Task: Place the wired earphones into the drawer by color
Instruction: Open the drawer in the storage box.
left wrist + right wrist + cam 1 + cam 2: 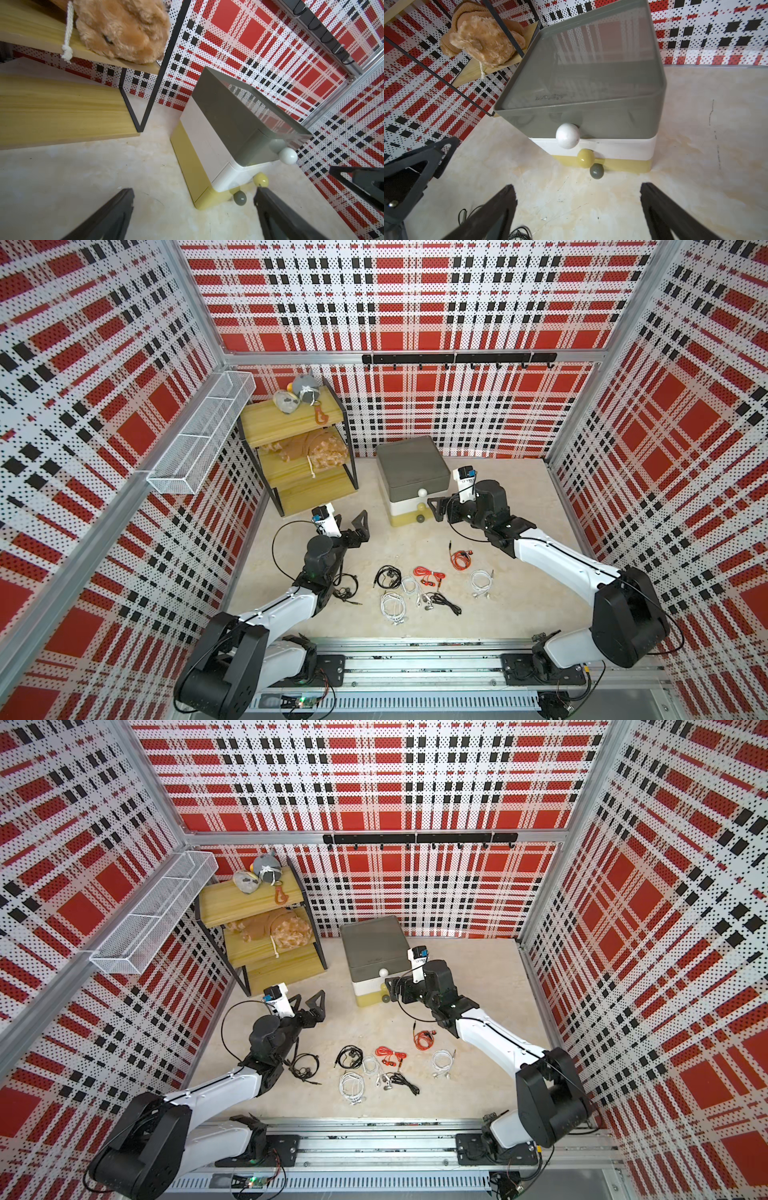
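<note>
Earphones (428,575) all lie loose on table (519,572) between the arms; none is in drawers (411,477), which look shut. Left gripper (193,189) and right gripper (576,187) stand wide, empty. Judgement: sorting not begun, all left to do.

Eight earphones lie as small loose coils on the table (519,614), none in a drawer: two red earphones (428,575), three white earphones (392,608) and three black earphones (387,576). Most lie close together, the middle ones touching; one black coil lies apart. Behind them the drawer unit (411,472) stands upright: grey, white and yellow drawers stacked, all shut, each with a ball knob.
</note>
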Controlling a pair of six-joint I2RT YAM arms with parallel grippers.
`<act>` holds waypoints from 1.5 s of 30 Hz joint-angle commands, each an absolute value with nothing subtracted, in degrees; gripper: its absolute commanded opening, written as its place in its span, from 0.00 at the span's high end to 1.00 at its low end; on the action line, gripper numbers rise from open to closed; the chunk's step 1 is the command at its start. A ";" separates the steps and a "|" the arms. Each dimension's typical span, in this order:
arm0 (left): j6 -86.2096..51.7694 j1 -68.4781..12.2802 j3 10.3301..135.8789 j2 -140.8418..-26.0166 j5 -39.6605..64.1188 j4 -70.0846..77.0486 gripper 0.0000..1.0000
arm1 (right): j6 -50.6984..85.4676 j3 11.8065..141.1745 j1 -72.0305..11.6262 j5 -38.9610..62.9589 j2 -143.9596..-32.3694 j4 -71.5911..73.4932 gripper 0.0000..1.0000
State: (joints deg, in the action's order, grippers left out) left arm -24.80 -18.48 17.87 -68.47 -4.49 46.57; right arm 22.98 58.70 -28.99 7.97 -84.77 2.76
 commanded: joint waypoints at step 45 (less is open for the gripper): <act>-17.97 -21.62 14.59 -62.41 -5.47 51.24 0.01 | 39.91 78.16 -32.82 3.35 -102.83 -3.14 0.48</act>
